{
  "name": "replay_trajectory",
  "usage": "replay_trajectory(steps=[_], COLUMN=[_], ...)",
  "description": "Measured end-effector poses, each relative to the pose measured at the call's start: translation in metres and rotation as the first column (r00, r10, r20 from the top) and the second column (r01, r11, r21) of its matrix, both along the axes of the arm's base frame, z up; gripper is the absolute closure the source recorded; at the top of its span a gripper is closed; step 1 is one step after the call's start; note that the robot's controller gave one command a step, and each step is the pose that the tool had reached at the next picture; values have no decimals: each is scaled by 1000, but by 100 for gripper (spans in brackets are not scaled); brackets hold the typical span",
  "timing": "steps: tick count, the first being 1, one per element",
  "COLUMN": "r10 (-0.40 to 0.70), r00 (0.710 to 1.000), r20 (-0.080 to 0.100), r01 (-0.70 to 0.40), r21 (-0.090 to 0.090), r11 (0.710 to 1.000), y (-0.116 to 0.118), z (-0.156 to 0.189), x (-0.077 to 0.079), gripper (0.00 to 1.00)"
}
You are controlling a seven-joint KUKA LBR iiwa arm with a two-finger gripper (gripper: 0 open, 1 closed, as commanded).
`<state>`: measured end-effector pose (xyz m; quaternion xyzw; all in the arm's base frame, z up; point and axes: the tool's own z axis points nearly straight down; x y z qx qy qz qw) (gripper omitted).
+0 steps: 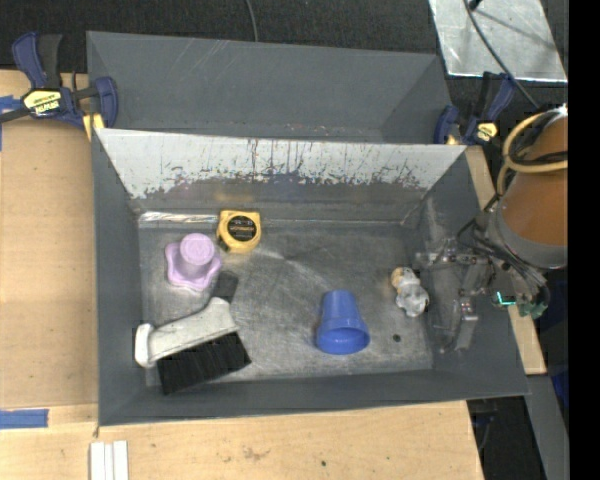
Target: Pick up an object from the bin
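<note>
My gripper (460, 313) hangs low at the right side of the bin, against the sloping right wall. Just to its left lies a small white and yellowish figure (410, 291) on the bin floor, apart from the gripper. Further left, a blue plastic cup (340, 324) lies tipped over with its mouth toward the front. Nothing shows in the gripper.
A yellow tape measure (238, 230) sits at the back left. A lilac plastic piece (191, 261) lies just in front of it. A white-handled brush with black bristles (192, 348) lies at the front left. The arm's orange cover stands beyond the right rim.
</note>
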<state>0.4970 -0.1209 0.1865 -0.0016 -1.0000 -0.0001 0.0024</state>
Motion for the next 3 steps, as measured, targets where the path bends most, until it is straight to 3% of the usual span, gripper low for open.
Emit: replay_trajectory(steps=[1,2,3], r10=[3,-159,-301], r00=[1000,987,954], r20=[8,17,4], r01=[-3,159,301], r21=[-2,-1,0], r11=[1000,987,954], y=[0,4,9], z=[4,-24,-37], x=[2,15,47], gripper=[0,0,0])
